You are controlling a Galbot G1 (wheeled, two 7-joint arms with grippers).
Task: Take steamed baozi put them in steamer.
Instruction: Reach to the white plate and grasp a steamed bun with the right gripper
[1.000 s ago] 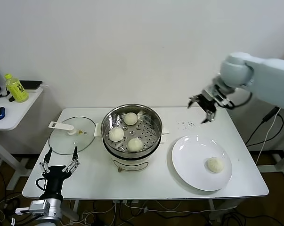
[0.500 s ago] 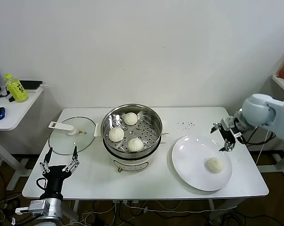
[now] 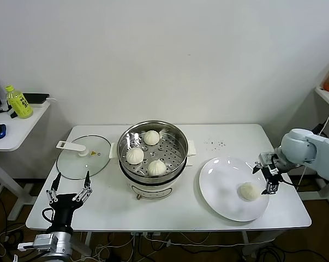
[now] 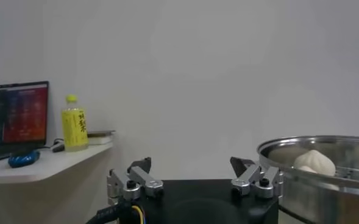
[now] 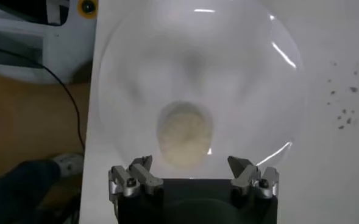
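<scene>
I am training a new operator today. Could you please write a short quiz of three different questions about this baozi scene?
1. How many baozi lie in the steamer?
2. True or false: the right gripper, jaws open, is beside the last baozi on the plate.
3. The glass lid lies: A) on the steamer, B) on the table, at the steamer's left.

Key: 1. three; 2. true; 3. B. The left gripper waits, open, at the table's front edge.

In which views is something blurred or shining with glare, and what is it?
Right wrist view: the last baozi and the plate look soft and out of focus, with bright glints along the plate rim. Head view: sharp; the steamer wall shows light reflections. Left wrist view: dim, the steamer rim gleams.
</scene>
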